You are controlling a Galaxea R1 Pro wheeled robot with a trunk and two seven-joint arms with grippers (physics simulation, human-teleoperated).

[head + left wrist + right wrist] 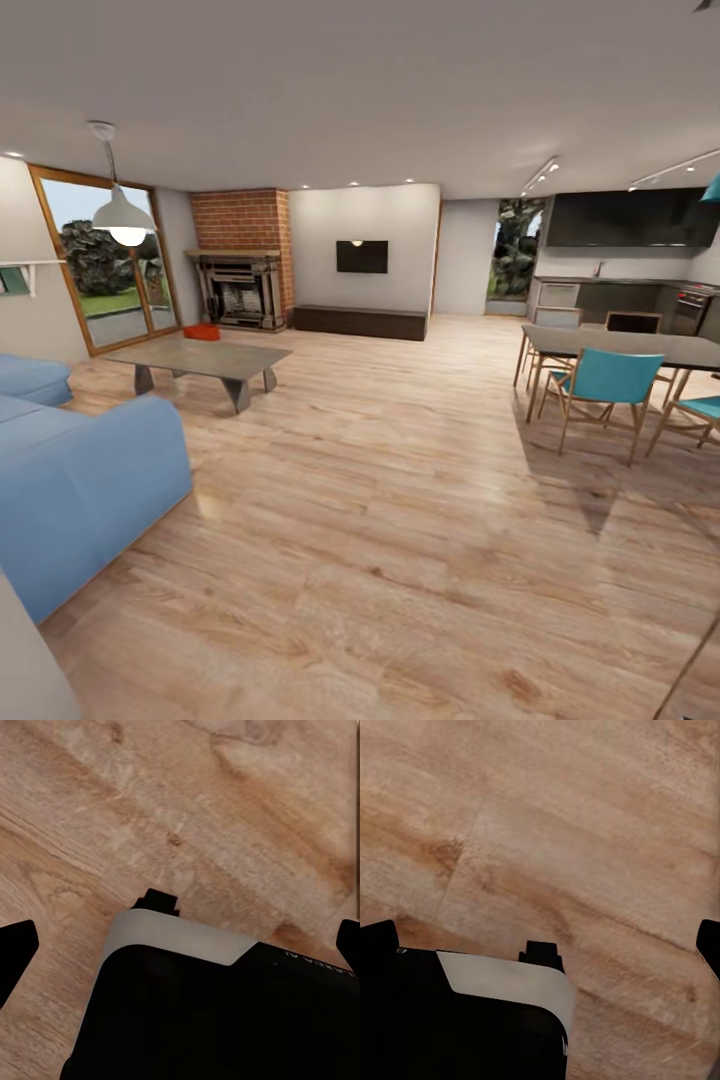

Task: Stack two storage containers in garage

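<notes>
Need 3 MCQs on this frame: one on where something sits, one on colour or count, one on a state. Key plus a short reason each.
1. Where is the orange-red storage container?
A. On the coffee table
B. On the wood floor in front of the brick fireplace
C. On the dining table

2. What colour is the sofa?
A. Blue
B. Grey
C. Green

3. What state is the left gripper in?
A. Shut on a container
B. Open, holding nothing
C. Shut on a chair leg

Key:
1 B: the head view shows it low on the wood floor by the fireplace, beyond the coffee table.
2 A: the head view shows plain blue upholstery.
3 B: in the left wrist view the dark fingertips stand far apart with only floor planks between them.
</notes>
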